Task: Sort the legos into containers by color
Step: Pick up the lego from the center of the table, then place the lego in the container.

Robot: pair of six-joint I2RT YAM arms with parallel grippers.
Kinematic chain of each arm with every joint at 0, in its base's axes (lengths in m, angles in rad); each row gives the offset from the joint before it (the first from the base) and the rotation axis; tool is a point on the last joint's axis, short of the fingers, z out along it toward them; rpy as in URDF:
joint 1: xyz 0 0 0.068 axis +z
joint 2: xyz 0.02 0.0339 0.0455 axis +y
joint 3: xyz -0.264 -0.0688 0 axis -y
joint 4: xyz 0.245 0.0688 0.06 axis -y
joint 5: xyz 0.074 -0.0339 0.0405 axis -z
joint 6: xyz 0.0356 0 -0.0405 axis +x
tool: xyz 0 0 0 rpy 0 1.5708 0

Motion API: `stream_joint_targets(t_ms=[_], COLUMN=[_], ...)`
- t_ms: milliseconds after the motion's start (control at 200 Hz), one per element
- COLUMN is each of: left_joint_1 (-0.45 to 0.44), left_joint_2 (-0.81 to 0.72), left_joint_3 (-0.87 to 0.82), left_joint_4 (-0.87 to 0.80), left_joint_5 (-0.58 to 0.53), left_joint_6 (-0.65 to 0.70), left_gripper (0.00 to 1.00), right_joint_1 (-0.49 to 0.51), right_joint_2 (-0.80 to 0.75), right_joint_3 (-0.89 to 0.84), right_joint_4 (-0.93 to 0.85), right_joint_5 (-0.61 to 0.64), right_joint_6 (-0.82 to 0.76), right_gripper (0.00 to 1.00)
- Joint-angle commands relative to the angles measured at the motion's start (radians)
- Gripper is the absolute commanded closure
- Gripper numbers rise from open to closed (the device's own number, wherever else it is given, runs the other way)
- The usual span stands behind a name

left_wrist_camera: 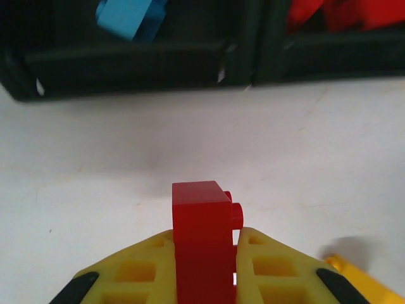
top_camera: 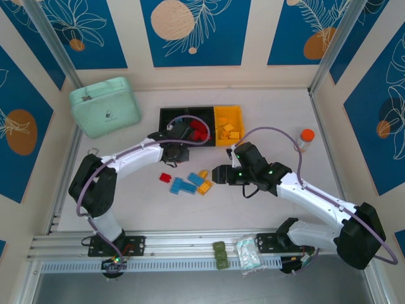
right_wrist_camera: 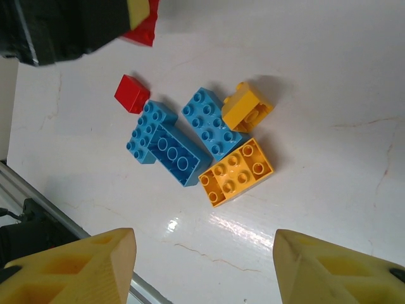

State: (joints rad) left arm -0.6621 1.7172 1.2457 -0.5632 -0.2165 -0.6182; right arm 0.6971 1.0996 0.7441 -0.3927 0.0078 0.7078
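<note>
My left gripper [left_wrist_camera: 207,233] is shut on a red lego [left_wrist_camera: 200,209], held on edge just above the table in front of the containers [top_camera: 169,114]. The left black bin holds a light blue lego [left_wrist_camera: 130,16]; the middle black bin [left_wrist_camera: 329,47] holds red legos [top_camera: 200,129]; the yellow-orange bin [top_camera: 228,113] holds yellow-orange ones. My right gripper [right_wrist_camera: 205,266] hangs open over a loose cluster: one small red lego [right_wrist_camera: 131,94], three blue ones [right_wrist_camera: 180,154], and two yellow-orange legos [right_wrist_camera: 236,172].
A mint-green lidded case [top_camera: 104,106] sits at the back left. A small bottle with an orange cap [top_camera: 306,139] stands to the right. The metal rail [top_camera: 177,244] runs along the near edge, with a green block [top_camera: 219,254] and a plastic bag [top_camera: 248,253] on it.
</note>
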Motion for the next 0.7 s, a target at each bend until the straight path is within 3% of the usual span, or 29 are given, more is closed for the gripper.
stream_joint_targets(t_ms=[0, 695], left_joint_1=[0.009, 0.041], left_joint_2=[0.014, 0.485], left_joint_3=[0.091, 0.845], left_joint_4=[-0.036, -0.23], left_joint_5=[0.03, 0.079], left_joint_6=[0.04, 0.155], left_gripper=[0.86, 0.86], right_joint_1=[-0.013, -0.094], right_joint_2=[-0.052, -0.276], right_joint_3=[-0.01, -0.132], right_joint_4=[-0.025, -0.127], right_joint_5=[0.021, 0.048], right_joint_6=[0.008, 0.058], right_gripper=[0.41, 0.41])
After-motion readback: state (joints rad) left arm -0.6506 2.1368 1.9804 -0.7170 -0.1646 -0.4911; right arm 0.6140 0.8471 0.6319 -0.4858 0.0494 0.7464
